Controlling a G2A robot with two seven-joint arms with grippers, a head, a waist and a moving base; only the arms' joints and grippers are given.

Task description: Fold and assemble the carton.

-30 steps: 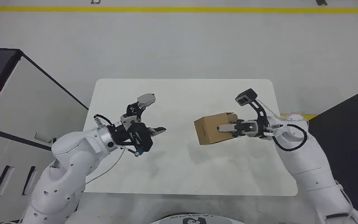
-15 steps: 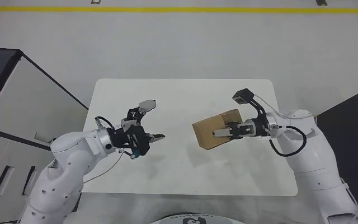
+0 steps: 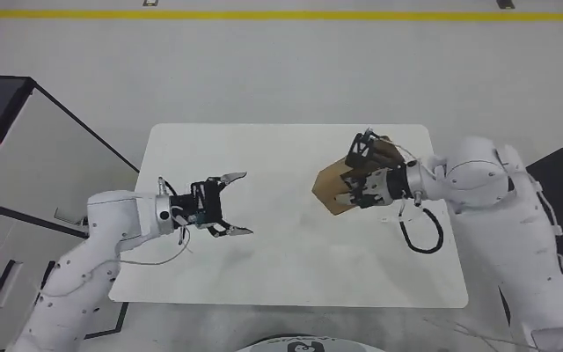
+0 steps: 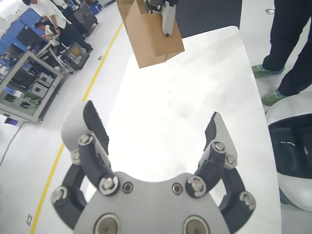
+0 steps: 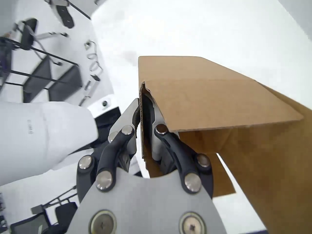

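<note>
Left pincer [image 4: 151, 112] is wide apart w/ nothing in it, hanging over the table [image 4: 195, 81] on its own side. Further across, the carton [image 4: 152, 42] is up off the table afaict, tilted w/ one corner low, over the right half. Right pincer [image 5: 143, 108] is clamped on one wall at the open end, one finger inside, one outside. Flaps at that end stick out loose, so imo the step in hand is folding them in. To do it well, the right arm should hold the carton steady w/ the open end facing the left arm, grip firm but not crushing the wall. Left should prob push each flap near its crease, not grab it.
</note>
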